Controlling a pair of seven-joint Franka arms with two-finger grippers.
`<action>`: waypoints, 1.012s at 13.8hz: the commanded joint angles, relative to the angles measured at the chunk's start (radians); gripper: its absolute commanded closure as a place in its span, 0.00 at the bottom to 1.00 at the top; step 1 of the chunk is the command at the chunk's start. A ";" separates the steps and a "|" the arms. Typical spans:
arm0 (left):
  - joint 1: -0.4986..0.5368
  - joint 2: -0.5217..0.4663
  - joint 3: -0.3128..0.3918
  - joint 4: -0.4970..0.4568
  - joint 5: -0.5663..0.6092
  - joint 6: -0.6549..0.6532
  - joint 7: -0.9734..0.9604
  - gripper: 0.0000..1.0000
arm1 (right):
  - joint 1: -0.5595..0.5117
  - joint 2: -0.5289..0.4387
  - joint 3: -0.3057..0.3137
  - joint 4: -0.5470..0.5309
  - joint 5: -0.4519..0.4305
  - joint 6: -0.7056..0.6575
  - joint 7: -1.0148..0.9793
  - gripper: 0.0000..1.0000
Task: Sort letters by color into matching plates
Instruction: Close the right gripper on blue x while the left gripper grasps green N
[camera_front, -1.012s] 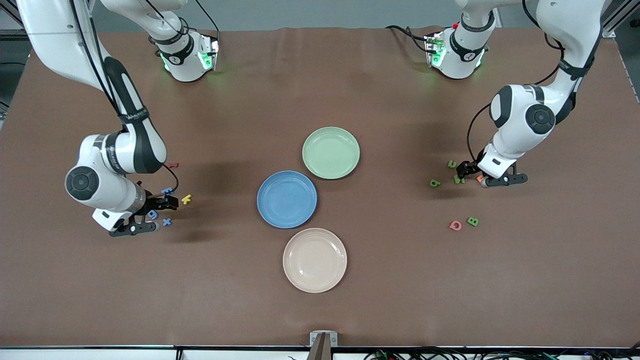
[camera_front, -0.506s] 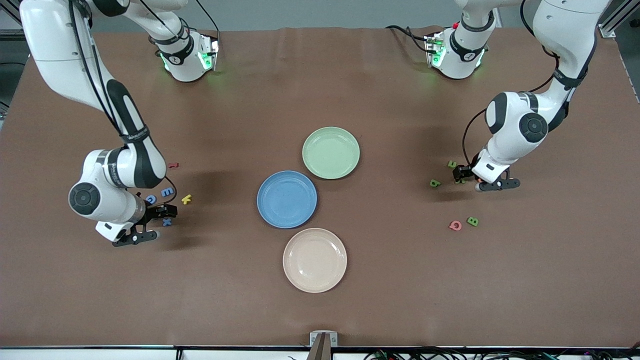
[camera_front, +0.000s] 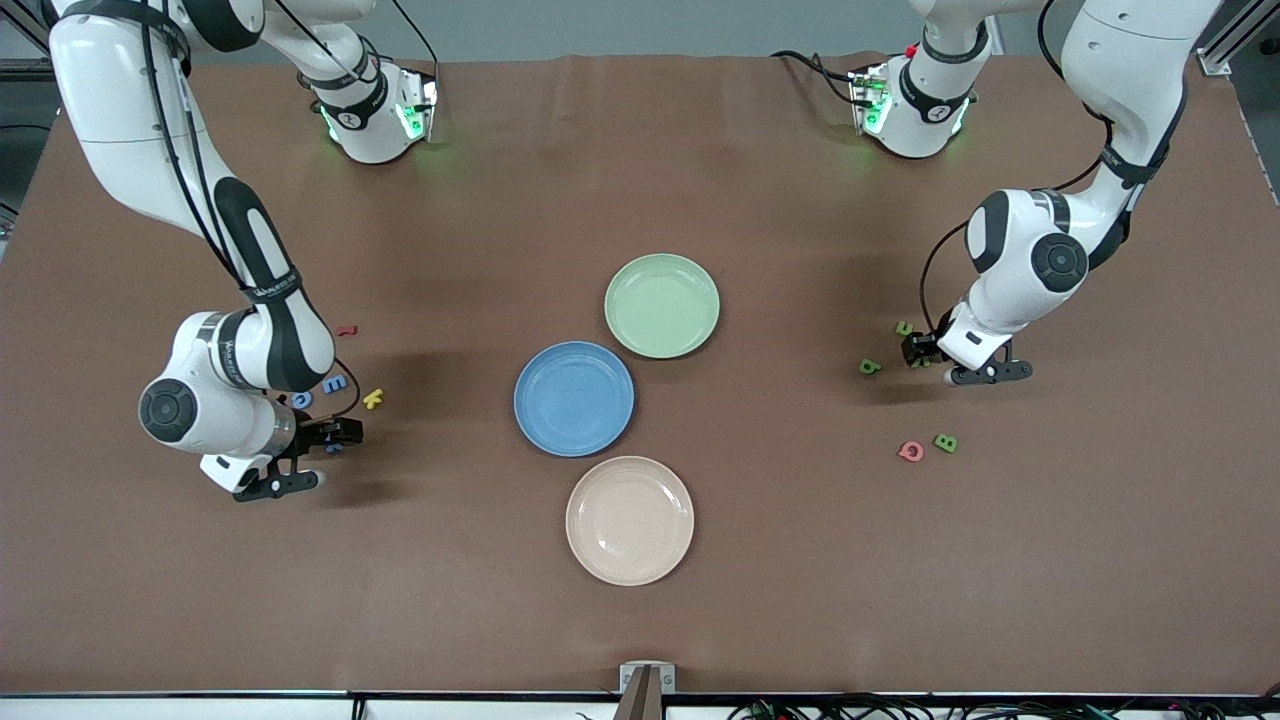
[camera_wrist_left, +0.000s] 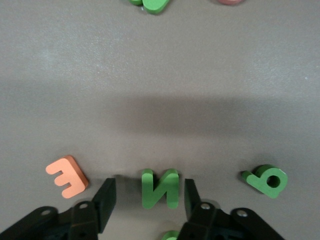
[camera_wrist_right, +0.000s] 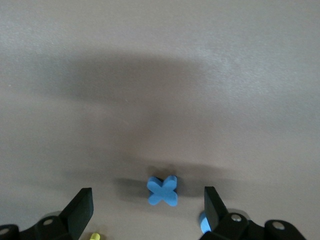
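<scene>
At the right arm's end of the counter (camera_front: 150, 600), the right pincer (camera_wrist_right: 147, 212) is low over a blue X (camera_wrist_right: 162, 190), which lies flat between its widely spread fingers, untouched. A blue E (camera_front: 335, 383) and another blue letter (camera_front: 302, 399), with a yellow k (camera_front: 373, 398) and a dark red letter (camera_front: 346, 329), lie nearby; a fourth blue piece is only a sliver at the wrist view's edge.

Mid-counter sit the blue plate (camera_front: 574, 399), the pale green plate (camera_front: 662, 305) and a cream plate (camera_front: 629, 520), all bare.

At the left arm's end, the left pincer (camera_wrist_left: 149, 197) straddles a green N (camera_wrist_left: 160, 188), fingers near its sides but apparently not pinching yet. An orange E (camera_wrist_left: 67, 176) and a green b (camera_wrist_left: 268, 180) flank it; a green B (camera_front: 945, 442) and pink Q (camera_front: 910, 451) lie nearer the camera.

The letters look light, soft and thin, so a pinch across opposite edges suits them; they may skid or tip.
</scene>
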 joint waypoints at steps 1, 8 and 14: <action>-0.001 0.031 0.000 0.022 0.021 0.009 0.004 0.41 | 0.003 0.021 -0.001 0.019 0.003 0.013 -0.019 0.12; 0.003 -0.007 -0.002 0.030 0.033 -0.007 -0.010 1.00 | 0.000 0.031 -0.001 0.013 0.000 0.010 -0.020 0.32; 0.005 -0.105 -0.058 0.117 0.032 -0.272 -0.066 1.00 | -0.008 0.028 -0.006 0.010 0.000 0.002 -0.085 0.45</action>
